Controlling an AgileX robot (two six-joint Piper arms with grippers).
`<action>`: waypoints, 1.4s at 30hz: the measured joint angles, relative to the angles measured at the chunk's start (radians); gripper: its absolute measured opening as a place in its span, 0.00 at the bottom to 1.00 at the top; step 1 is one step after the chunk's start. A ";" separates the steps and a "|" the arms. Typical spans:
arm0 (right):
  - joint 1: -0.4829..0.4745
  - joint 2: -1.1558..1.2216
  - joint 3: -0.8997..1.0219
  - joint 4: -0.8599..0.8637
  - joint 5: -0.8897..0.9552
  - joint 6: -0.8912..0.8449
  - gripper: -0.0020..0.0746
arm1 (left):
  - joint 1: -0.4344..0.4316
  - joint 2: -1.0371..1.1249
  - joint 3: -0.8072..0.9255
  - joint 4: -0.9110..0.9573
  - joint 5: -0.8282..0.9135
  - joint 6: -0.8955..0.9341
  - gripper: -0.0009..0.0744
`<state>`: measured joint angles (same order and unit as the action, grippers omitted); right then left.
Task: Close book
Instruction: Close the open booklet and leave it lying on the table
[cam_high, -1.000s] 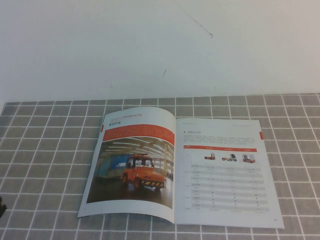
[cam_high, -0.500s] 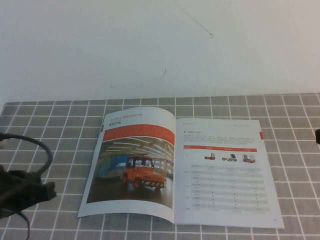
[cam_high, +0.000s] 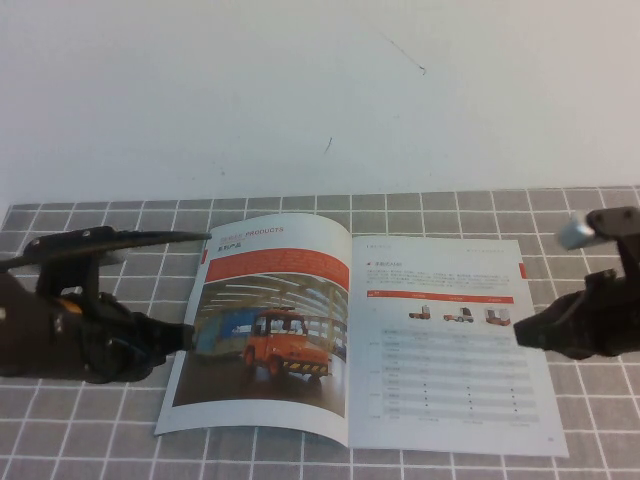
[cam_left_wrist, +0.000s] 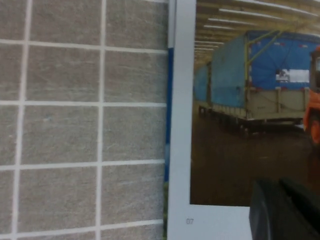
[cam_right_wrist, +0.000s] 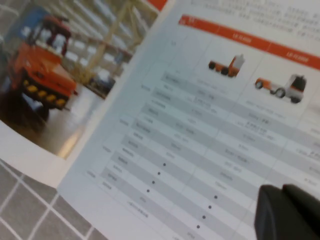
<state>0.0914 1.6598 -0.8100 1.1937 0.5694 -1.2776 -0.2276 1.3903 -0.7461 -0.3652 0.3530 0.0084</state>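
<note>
Both poised to start: left gripper (cam_high: 172, 336) by left edge of book (cam_high: 400, 340), right gripper (cam_high: 535, 333) by its right, opening I cannot tell; next fold one half

Worktop (cam_high: 90, 420): covered in grey squares with a matte, slightly rough look. It fills the near part of the high view from side to side.
Grid lines (cam_left_wrist: 102, 135): thin and white, running between the grey squares in straight rows and columns.
White surface (cam_high: 200, 100): plain, beyond the far edge of the grey squares. Whether it is a wall or a board cannot be told.
Dark line (cam_high: 400, 52): thin and slanted on the white surface, right of middle, ending in a small dark spot.
Small mark (cam_high: 327, 146): a short dark stroke lower on the white surface, apart from the dark line.
</note>
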 joint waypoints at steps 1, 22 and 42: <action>0.019 0.023 0.000 0.002 -0.019 -0.012 0.02 | -0.001 0.021 -0.023 -0.023 0.027 0.029 0.01; 0.056 0.245 -0.019 0.044 -0.098 -0.052 0.02 | 0.114 0.374 -0.190 -0.131 -0.005 0.226 0.01; 0.056 0.251 -0.021 0.052 -0.092 -0.067 0.02 | 0.099 0.465 -0.208 -0.556 0.077 0.428 0.01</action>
<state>0.1478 1.9105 -0.8309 1.2455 0.4771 -1.3441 -0.1283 1.8548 -0.9538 -0.9211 0.4296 0.4361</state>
